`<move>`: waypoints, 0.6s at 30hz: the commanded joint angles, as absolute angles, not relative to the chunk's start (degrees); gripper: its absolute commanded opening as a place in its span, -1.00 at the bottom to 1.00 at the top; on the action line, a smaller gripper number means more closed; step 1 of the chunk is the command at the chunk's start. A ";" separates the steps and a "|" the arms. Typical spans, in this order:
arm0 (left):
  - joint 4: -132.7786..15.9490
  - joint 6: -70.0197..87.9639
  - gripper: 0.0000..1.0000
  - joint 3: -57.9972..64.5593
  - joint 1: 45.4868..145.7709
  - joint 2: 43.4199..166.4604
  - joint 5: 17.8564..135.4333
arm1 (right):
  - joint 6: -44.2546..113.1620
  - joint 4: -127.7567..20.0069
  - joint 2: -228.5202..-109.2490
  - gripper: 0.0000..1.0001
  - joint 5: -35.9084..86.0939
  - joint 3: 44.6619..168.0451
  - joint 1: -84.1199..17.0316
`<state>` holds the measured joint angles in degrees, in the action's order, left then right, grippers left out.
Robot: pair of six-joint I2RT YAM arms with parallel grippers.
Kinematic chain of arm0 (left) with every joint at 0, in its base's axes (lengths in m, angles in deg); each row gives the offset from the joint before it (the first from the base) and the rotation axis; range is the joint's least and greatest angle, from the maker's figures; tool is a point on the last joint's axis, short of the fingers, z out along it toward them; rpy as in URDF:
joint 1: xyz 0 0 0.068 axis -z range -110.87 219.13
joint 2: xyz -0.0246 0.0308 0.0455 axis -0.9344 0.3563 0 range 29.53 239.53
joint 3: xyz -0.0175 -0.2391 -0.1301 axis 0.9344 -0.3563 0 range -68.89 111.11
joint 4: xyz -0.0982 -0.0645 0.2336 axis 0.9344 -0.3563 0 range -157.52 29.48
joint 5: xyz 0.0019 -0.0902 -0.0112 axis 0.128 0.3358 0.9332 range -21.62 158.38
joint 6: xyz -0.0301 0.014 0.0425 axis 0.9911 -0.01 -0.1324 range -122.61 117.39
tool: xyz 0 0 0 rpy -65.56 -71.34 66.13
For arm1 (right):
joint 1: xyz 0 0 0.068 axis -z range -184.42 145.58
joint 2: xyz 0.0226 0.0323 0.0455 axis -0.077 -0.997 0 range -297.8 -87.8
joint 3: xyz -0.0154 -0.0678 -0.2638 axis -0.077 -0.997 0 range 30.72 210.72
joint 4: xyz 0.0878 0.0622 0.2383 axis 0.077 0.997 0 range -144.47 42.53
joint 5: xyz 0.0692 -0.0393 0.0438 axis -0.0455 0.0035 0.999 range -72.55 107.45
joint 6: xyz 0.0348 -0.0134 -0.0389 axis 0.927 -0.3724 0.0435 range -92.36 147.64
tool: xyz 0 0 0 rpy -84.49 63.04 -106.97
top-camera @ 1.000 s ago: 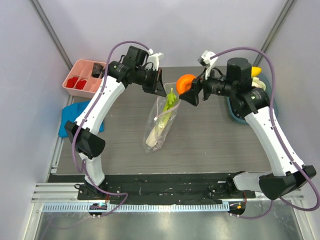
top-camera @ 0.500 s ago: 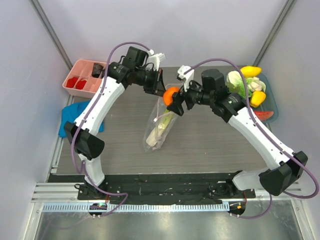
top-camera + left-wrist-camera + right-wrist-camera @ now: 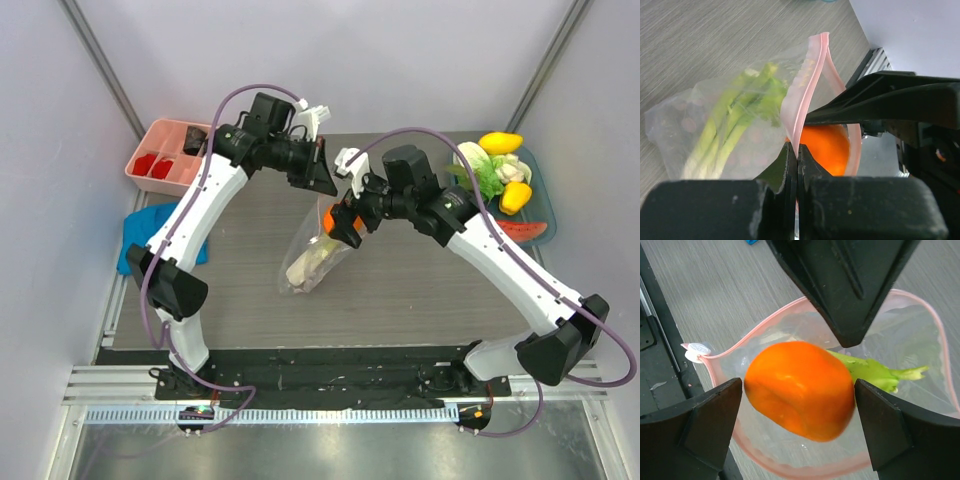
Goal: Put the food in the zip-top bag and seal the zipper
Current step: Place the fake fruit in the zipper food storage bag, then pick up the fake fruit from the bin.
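The right gripper (image 3: 797, 390) has its fingers spread wide over the zip-top bag's (image 3: 310, 262) gaping mouth, with the orange (image 3: 790, 380) between them; whether either pad touches it is unclear. The left gripper (image 3: 796, 155) is pressed together on the pink zipper (image 3: 807, 75), holding that edge up near the table's (image 3: 420, 290) back-centre. The bag slants toward the near-left, bottom on the table. The leek (image 3: 725, 135) lies lengthwise inside, green tops toward the mouth. Open table lies around it. Other food (image 3: 500, 170) sits at the back-right corner.
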<state>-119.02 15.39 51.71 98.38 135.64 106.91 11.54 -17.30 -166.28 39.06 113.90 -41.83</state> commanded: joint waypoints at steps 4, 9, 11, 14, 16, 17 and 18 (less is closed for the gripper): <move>-115.98 15.68 -1.00 51.96 98.13 131.93 109.25 | 11.91 -16.77 -163.22 0.99 34.33 120.19 -40.28; -116.07 15.50 -1.00 51.79 97.96 131.84 109.78 | 16.91 -15.98 -164.88 0.99 42.22 124.49 -26.44; -115.89 15.41 -1.00 51.79 97.87 131.75 109.78 | 18.05 -13.88 -166.72 0.99 44.25 126.43 -21.67; -115.54 15.67 -1.00 51.79 97.87 131.75 108.99 | 19.73 -11.59 -168.39 0.99 47.77 126.78 -10.34; -115.54 15.67 -1.00 51.87 97.87 132.10 108.81 | 17.54 -8.61 -171.29 0.98 46.55 127.65 -3.30; -115.54 15.67 -1.00 51.87 97.87 132.19 108.90 | 16.92 -7.72 -172.87 0.97 46.63 128.18 -1.01; -115.63 15.59 -1.00 51.96 97.87 132.45 108.81 | 15.26 -6.49 -175.93 0.96 46.63 128.97 3.36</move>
<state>-118.69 15.41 51.60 98.23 135.11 107.45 17.09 -12.49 -169.60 44.70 126.11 -5.91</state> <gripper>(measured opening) 0.021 0.990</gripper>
